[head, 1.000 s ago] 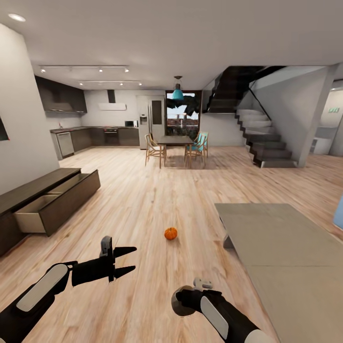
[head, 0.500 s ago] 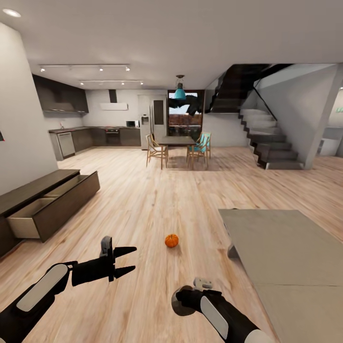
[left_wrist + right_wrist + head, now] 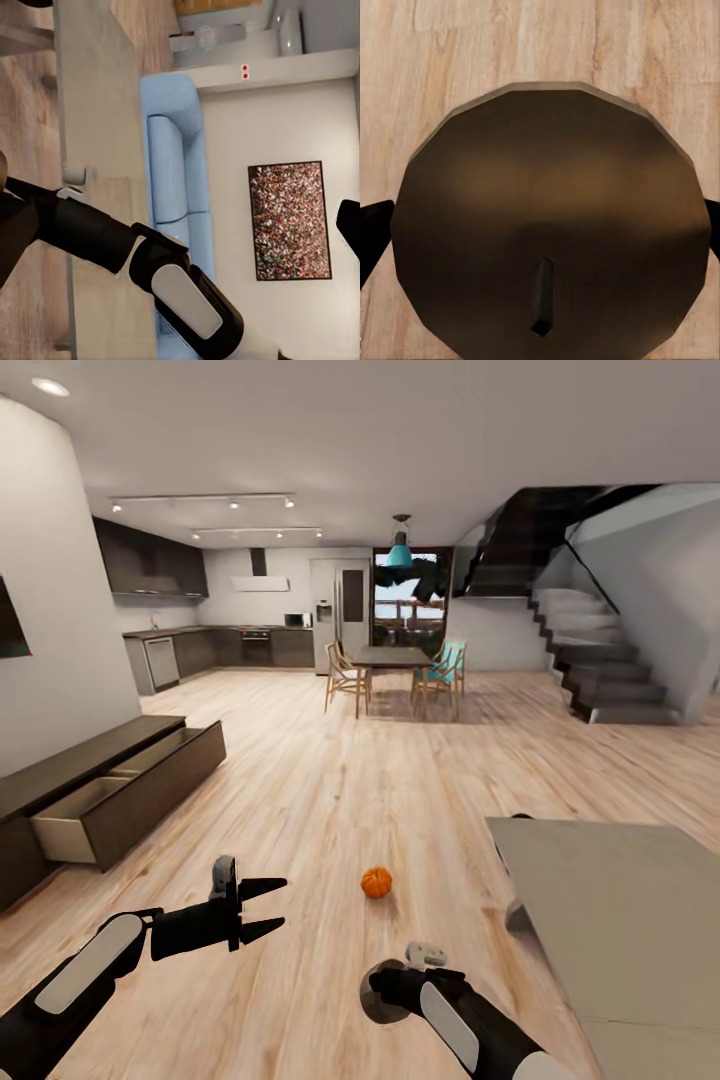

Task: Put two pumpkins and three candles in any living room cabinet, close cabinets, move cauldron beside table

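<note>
One orange pumpkin (image 3: 376, 881) lies on the wood floor ahead, between my two arms. My left gripper (image 3: 268, 908) hangs open and empty to the pumpkin's left, a little nearer to me. My right gripper (image 3: 382, 994) is shut on a round grey-brown candle (image 3: 547, 225) with a short wick; the candle (image 3: 374, 1002) is held low, nearer me than the pumpkin. The long dark cabinet (image 3: 60, 770) runs along the left wall with one wide drawer (image 3: 95, 815) pulled out. The low table (image 3: 620, 920) stands at the right.
A small dark shape (image 3: 519, 817) peeks over the table's far corner. A blue sofa (image 3: 176, 202) and a framed picture (image 3: 289, 221) appear in the left wrist view, behind my right arm (image 3: 172, 289). Dining table with chairs (image 3: 395, 675), kitchen and stairs (image 3: 610, 670) lie far ahead.
The whole head picture has shifted as the camera moved: pumpkin, table and cabinet sit lower and further right. Both arms keep the same pose and the right gripper still holds the candle.
</note>
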{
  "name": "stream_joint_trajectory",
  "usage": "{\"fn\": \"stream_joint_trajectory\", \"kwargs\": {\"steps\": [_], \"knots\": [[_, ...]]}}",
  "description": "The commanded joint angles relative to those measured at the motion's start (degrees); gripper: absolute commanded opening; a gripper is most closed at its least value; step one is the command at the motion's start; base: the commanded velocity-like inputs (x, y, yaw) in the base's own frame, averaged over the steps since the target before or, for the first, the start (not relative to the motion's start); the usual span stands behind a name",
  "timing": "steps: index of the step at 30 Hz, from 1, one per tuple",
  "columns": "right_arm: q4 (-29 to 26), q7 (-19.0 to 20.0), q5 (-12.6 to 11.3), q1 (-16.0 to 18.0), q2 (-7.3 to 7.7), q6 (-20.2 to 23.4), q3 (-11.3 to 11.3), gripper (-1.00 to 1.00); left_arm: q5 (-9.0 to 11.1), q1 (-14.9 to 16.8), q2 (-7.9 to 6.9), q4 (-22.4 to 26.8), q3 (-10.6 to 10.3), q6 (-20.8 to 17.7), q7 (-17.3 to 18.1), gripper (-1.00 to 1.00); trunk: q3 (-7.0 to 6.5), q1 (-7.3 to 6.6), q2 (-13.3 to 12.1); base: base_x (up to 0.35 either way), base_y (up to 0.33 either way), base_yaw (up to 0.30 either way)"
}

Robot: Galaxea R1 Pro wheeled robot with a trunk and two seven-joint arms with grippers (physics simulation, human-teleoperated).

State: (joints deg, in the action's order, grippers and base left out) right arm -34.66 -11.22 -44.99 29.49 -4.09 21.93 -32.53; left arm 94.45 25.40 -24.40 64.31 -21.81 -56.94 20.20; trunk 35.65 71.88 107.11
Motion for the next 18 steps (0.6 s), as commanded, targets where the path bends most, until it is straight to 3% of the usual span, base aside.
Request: {"fn": "stream_joint_trajectory", "kwargs": {"steps": [1, 18], "knots": [[-0.14, -0.55, -0.62, 0.05, 0.05, 0.06, -0.26, -1.00, -0.32, 0.09, -0.04, -0.07, -0.16, 0.04, 0.54, 1.00, 0.06, 0.02, 0.03, 0.279, 0.000, 0.282], [-0.15, -0.55, -0.47, 0.04, 0.05, 0.05, -0.26, -1.00, -0.32, 0.09, 0.04, -0.07, -0.16, 0.05, 0.54, 1.00, 0.06, 0.02, 0.03, 0.279, -0.070, 0.289]]}}
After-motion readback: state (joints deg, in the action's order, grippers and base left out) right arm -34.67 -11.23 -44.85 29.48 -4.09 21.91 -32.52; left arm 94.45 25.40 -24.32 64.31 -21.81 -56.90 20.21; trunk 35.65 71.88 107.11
